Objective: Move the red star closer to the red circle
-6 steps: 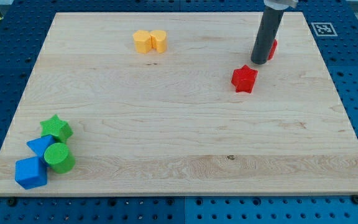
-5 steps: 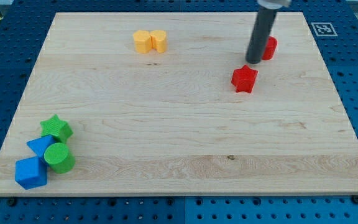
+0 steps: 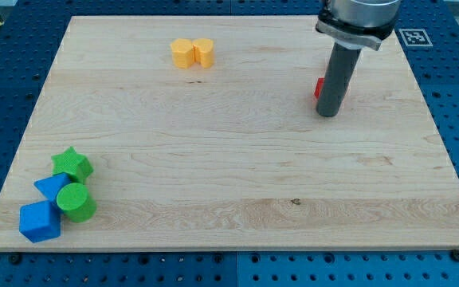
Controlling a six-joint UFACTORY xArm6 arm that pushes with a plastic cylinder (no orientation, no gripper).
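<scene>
My rod comes down from the view's top right and its tip (image 3: 327,114) rests on the wooden board (image 3: 213,159). Only a sliver of a red block (image 3: 319,88) shows at the rod's left edge, just above the tip. It lies close to where the red star was, but its shape cannot be made out. The rest of it is hidden behind the rod. The red circle does not show; the rod covers its spot.
Two yellow blocks (image 3: 192,53) sit together near the top centre. At the bottom left is a cluster: a green star (image 3: 72,164), a blue triangular block (image 3: 52,187), a green cylinder (image 3: 76,202) and a blue cube (image 3: 39,222). A printed marker (image 3: 413,37) sits at the board's top right corner.
The rod has swung down and towards the view's bottom, so its tip now stands where the red star lay. The star and the red circle, both visible before, are now covered.
</scene>
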